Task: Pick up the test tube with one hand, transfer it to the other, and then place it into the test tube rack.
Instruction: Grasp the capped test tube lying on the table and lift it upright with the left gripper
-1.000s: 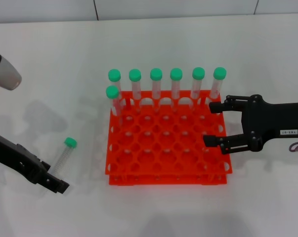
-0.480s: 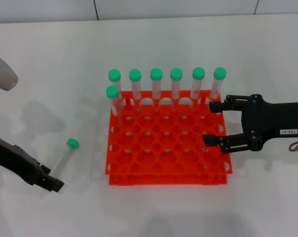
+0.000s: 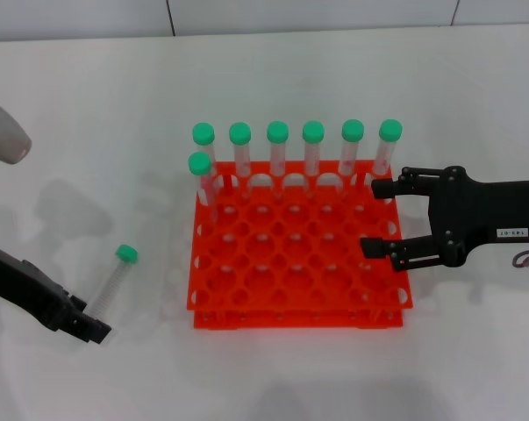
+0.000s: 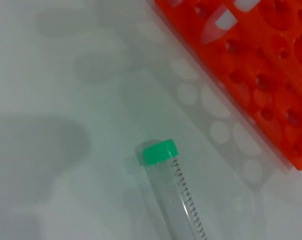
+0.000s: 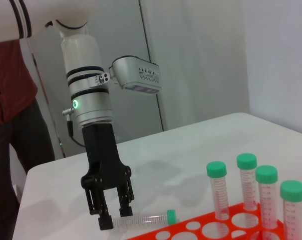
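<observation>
left of the test tube rack, left tool closing on the test tube, right tool wide over rack edge

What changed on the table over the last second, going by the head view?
The left pincer slid a little further toward the robot's left and nearer edge, staying at the bottom end of the lying test tube, which turned slightly, its green cap ending about where it began. No lift yet. The right pincer stayed open beside the test tube rack, and the seven standing tubes did not move.
</observation>
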### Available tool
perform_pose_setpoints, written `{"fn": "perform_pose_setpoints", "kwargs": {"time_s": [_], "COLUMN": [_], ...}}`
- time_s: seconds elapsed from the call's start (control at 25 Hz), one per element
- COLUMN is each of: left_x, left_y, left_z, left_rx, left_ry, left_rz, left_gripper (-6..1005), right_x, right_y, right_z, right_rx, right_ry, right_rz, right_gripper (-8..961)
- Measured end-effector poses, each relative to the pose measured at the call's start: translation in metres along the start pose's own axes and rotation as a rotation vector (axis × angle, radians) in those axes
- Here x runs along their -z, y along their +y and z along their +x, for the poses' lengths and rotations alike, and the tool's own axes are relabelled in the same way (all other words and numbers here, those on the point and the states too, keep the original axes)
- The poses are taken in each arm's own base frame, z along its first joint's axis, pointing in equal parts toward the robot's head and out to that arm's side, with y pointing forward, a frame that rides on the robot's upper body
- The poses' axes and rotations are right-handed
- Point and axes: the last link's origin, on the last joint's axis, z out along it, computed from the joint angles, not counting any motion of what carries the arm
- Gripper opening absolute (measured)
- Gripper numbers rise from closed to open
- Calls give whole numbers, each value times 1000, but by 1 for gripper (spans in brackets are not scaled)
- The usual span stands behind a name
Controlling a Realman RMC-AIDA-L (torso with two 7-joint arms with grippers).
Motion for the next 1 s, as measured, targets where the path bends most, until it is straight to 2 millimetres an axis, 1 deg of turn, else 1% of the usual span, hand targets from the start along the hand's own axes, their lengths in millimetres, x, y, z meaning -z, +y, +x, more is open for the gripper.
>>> {"fn": "perform_pose_setpoints", "kwargs": {"time_s": [0.08,0.32,0.72,1.0], "left_x": [0,0,0,1], "left_y": [0,-2,-7,-9], "left_z": [0,0,0,0], "left_rx": [0,5,16,18], "left_ry": [0,-3,-14,-22], "left_rz": [1,13,52,63], "left_gripper": [602,515,402,397], "right_x": [0,0,0,0], "right_y": [0,0,0,-2], "right_z": [0,0,1,1], "right_rx": [0,-2,-4,-3], "right_ry": [0,0,1,2], "right_rz": [0,1,5,16], "right_gripper": [857,856,856,856]}}
